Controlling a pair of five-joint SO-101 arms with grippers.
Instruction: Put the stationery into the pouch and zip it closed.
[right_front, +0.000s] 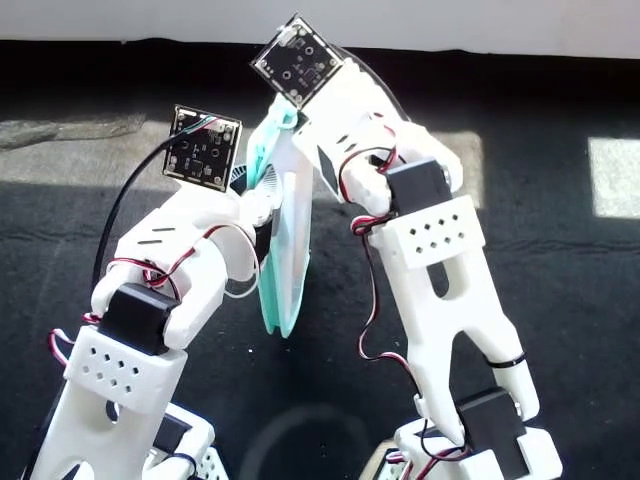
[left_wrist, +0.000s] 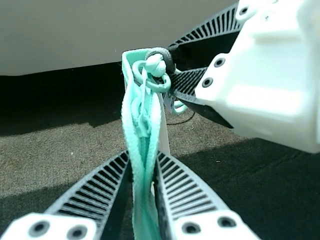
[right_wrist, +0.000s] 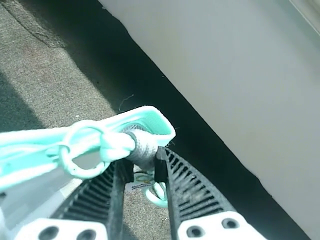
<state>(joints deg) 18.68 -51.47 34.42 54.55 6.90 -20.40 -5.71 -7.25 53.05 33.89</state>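
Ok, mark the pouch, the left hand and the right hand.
pouch (right_front: 284, 285), high view, on its mint side panel.
left hand (left_wrist: 144, 161), left wrist view, between its fingertips.
right hand (right_wrist: 141, 157), right wrist view, between its fingertips.

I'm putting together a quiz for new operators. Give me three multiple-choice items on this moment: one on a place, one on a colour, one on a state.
1. Where is the mint-green fabric zip pouch?
A. Flat on the table
B. Held up off the table between the two arms
C. Inside a drawer

2. What colour is the carpet-like table cover?
A. Dark grey
B. Red
C. Yellow

3. What state is the left claw in?
A. Wide open, clear of the pouch
B. Shut on the pouch's zip edge
C. Shut on a pen

Answers:
1. B, since the high view shows the pouch hanging upright.
2. A, since the cover looks dark grey around the arms.
3. B, since the left wrist view shows the claw's fingers pressed on both sides of the pouch.
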